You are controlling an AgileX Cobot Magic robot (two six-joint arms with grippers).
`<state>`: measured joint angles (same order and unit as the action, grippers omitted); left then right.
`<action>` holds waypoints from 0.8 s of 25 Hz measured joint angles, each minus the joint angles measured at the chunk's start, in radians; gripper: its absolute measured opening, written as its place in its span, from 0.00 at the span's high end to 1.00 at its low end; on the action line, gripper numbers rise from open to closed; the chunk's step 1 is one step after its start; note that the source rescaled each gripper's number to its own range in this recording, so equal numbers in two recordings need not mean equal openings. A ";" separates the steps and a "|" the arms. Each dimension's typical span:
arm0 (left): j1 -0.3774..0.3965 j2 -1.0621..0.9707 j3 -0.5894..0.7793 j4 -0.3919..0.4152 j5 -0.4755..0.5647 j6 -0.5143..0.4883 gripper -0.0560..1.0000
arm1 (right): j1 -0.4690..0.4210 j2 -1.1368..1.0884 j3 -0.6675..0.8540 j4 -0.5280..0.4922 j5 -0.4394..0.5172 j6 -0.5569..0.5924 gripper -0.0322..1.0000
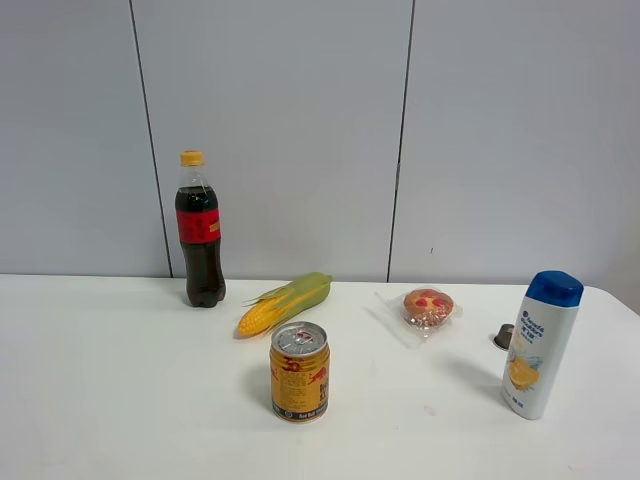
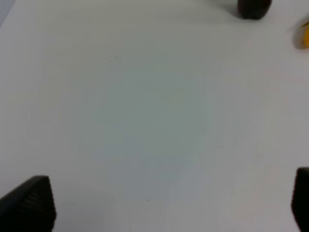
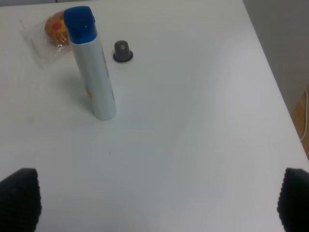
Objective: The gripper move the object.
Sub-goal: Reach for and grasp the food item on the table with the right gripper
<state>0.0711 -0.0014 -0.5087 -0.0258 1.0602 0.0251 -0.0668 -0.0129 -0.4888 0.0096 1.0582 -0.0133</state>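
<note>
The muffin [image 1: 428, 306], golden-brown with red spots and wrapped in clear plastic, lies on the white table [image 1: 120, 400] right of centre. It also shows in the right wrist view [image 3: 56, 30], partly behind the shampoo bottle. Neither gripper shows in the exterior high view. My left gripper [image 2: 171, 203] is open and empty over bare table. My right gripper [image 3: 159, 203] is open and empty, well short of the shampoo bottle and the muffin.
A cola bottle [image 1: 199, 232] stands at the back left, a corn cob [image 1: 283, 303] lies beside it, and a gold drink can [image 1: 299, 371] stands in the middle. A white shampoo bottle [image 1: 541, 344] stands at the right, with a small grey cap [image 1: 503, 336] nearby.
</note>
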 joint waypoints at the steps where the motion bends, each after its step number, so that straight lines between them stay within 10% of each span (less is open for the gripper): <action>1: 0.000 0.000 0.000 0.000 0.000 0.000 0.00 | 0.000 0.000 0.000 0.000 0.000 0.000 0.00; 20: 0.000 0.000 0.000 0.000 0.000 0.000 0.00 | 0.000 0.000 0.000 0.000 0.000 0.000 0.00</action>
<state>0.0711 -0.0014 -0.5087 -0.0258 1.0602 0.0251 -0.0668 -0.0129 -0.4888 0.0096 1.0582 -0.0133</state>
